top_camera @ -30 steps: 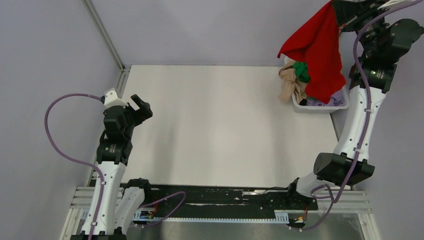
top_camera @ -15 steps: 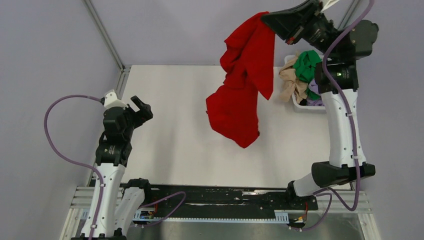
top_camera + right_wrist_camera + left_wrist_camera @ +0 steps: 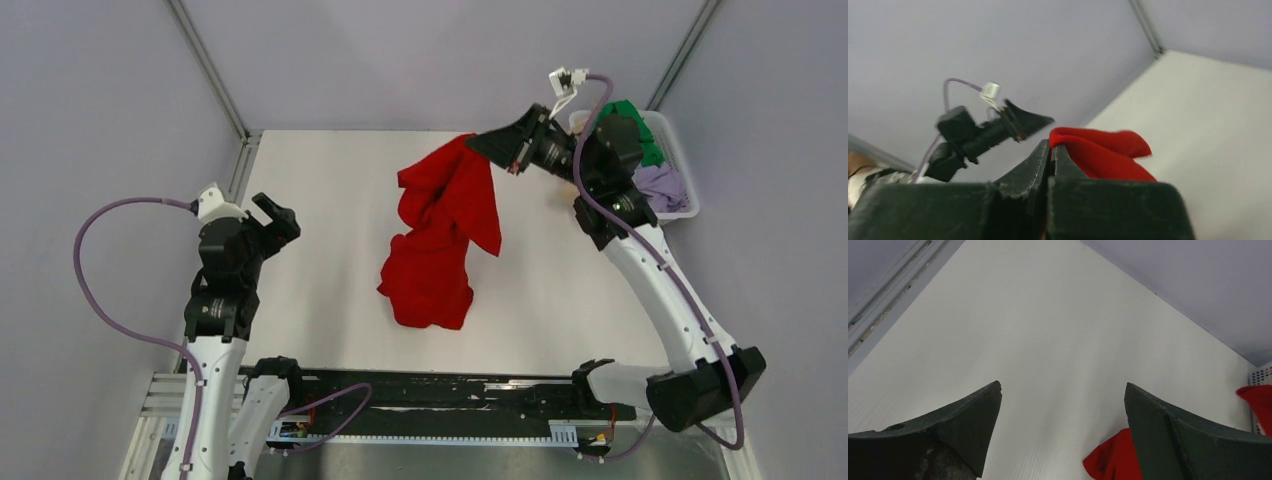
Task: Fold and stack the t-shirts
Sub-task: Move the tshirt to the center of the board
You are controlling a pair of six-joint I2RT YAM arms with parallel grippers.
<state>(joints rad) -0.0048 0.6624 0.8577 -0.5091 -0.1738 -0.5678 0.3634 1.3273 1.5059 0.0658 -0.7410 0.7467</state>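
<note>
The red t-shirt point(image 3: 440, 240) hangs crumpled from my right gripper point(image 3: 478, 145) down to the middle of the white table point(image 3: 330, 190), its lower part bunched on the surface. My right gripper point(image 3: 1050, 147) is shut on the shirt's top edge point(image 3: 1098, 150). My left gripper point(image 3: 275, 212) is open and empty over the table's left side; a red fold point(image 3: 1113, 460) shows between its fingers point(image 3: 968, 420). The green t-shirt point(image 3: 632, 125) and the lavender t-shirt point(image 3: 662, 185) lie in the white basket point(image 3: 685, 190) at the back right. The beige-tan t-shirt is partly hidden behind my right arm.
The basket stands at the table's far right corner, behind my right arm. Metal frame posts point(image 3: 205, 65) rise at the back corners, with grey walls around. A black rail point(image 3: 440, 390) runs along the near edge.
My right gripper has swung the red t-shirt from above the basket leftward and down, so its lower end now rests on the table. The left arm has barely moved.
</note>
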